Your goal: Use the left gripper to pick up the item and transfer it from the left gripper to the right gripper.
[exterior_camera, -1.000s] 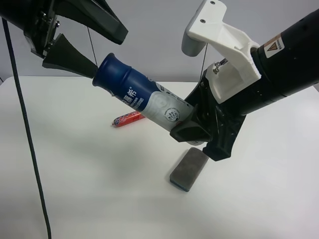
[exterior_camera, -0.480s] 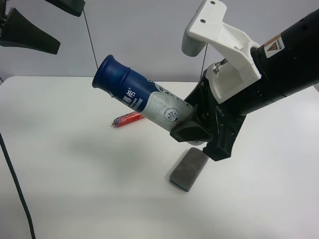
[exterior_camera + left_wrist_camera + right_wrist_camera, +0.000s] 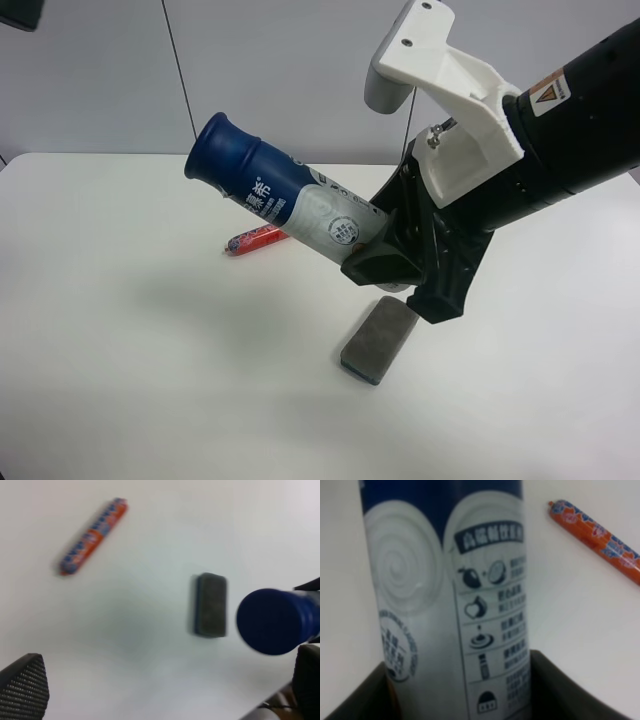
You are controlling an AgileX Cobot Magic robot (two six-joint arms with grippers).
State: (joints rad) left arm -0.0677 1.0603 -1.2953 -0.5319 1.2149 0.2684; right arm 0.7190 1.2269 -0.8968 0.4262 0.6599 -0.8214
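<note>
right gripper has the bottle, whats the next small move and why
Probably draw the left gripper back toward rest. It is open and apart from the bottle, which the right gripper alone clamps at its base end, tilted and clear of the table. The transfer looks complete.

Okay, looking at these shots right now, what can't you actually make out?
- Left gripper: the exterior high view's corner nearly cuts it off; the left wrist view shows only fingertip corners.
- Bottle base: hidden inside the right gripper.
- Label small print: blurred, right wrist view.
- Eraser surface: blurred, left wrist view.
</note>
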